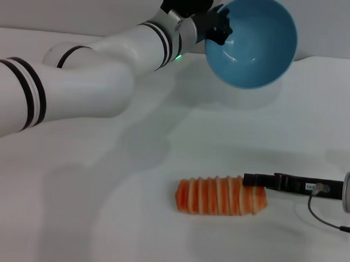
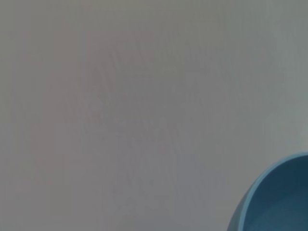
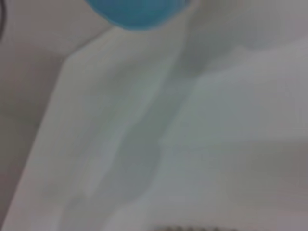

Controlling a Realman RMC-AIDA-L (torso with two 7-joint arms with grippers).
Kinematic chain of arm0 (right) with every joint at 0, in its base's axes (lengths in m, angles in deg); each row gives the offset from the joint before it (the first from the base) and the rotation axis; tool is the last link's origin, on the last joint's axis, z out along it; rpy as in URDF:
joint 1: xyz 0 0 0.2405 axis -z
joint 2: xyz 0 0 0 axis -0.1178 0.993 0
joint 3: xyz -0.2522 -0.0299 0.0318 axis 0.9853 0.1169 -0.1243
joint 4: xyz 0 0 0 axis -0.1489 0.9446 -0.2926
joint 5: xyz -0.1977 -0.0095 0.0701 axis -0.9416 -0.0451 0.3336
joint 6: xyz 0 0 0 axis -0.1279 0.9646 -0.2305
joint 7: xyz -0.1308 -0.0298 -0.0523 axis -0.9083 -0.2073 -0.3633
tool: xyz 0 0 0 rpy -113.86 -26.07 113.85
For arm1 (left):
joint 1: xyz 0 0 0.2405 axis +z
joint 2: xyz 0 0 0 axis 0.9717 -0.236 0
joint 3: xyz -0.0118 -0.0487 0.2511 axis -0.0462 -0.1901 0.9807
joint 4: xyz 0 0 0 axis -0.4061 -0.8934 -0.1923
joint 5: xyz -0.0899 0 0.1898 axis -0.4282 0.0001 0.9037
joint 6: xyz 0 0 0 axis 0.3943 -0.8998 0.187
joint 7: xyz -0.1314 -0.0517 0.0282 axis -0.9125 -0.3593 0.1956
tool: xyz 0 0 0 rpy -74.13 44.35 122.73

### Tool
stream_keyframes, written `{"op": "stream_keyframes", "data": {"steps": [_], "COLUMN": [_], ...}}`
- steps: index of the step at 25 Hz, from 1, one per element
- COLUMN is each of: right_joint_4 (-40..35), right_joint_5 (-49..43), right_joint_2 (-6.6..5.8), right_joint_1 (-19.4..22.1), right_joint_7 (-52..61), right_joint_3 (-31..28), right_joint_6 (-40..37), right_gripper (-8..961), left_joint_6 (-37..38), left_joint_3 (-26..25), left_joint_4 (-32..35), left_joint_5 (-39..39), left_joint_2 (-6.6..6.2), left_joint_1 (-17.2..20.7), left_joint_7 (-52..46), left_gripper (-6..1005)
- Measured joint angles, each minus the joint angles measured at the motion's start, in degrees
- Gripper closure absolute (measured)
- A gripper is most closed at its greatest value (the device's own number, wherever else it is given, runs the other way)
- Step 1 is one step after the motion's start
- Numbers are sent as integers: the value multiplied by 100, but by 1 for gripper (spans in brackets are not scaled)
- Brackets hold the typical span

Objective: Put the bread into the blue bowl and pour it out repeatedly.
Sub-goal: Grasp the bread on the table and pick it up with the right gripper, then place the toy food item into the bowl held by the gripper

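Our left gripper [image 1: 217, 29] grips the bowl [image 1: 254, 44] at 12 o'clock, tipped up; our right gripper [image 1: 251, 180] touches the bread [image 1: 218, 197], which looks light and bumpy, best pinched across its middle, but we cannot tell if those fingers are open.

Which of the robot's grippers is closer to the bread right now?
The right gripper. It sits at the bread's end on the table. The left gripper is up high and farther back, holding the blue bowl tipped.

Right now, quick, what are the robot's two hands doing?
Left gripper: closed on the blue bowl's rim, holding it tipped up.
Right gripper: at the bread; cannot tell if open or closed.
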Motion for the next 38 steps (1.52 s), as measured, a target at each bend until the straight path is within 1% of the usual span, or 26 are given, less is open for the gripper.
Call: {"op": "stream_keyframes", "data": {"steps": [6, 8, 11, 15, 16, 20, 23, 24, 25, 26, 29, 33, 38], "right_joint_4": [-110, -326, -842, -1785, -1961, -2809, -3285, -3333, -3347, -3347, -3344, -3292, -3093], "right_joint_5": [86, 139, 311, 567, 579, 609, 599, 582, 565, 565, 495, 435, 456], "right_joint_2": [4, 0, -18, -30, -30, -31, -42, -55, -68, -68, -94, -68, -66], "right_joint_1": [5, 41, 159, 366, 397, 514, 548, 545, 540, 540, 519, 557, 560], "right_joint_7": [-278, -298, -288, -111, -40, 328, 495, 513, 523, 523, 601, 643, 694], "right_joint_3": [-21, -35, -43, -50, -53, -105, -368, -434, -490, -490, -624, -624, -644], "right_joint_6": [-276, -465, -911, -1390, -1438, -1605, -1715, -1724, -1727, -1727, -1714, -1572, -1422], "right_gripper": [621, 663, 701, 739, 747, 777, 804, 814, 824, 826, 833, 842, 852], "left_joint_6": [-9, -5, 97, 438, 550, 967, 1306, 1617, 1778, 1778, 2282, 2597, 3069], "left_joint_3": [-7, -20, -37, -332, -393, -379, -398, -405, -405, -405, -395, -368, -394], "left_joint_4": [-22, -42, -113, -202, -250, -303, -337, -391, -411, -411, -421, -230, 143], "left_joint_5": [0, 0, 1, 3, 10, 51, 59, 61, 62, 62, 64, 62, 64], "left_joint_2": [0, 0, -16, -50, -52, -56, -63, -74, -75, -75, -75, -49, -52], "left_joint_1": [11, 14, 15, -5, -12, -38, -77, -171, -223, -223, -367, -388, -414], "left_joint_7": [-15, -16, -16, 2, 18, 35, 37, 37, 38, 38, 40, 42, 44], "left_gripper": [998, 998, 999, 999, 999, 999, 998, 998, 998, 999, 999, 998, 998]}}
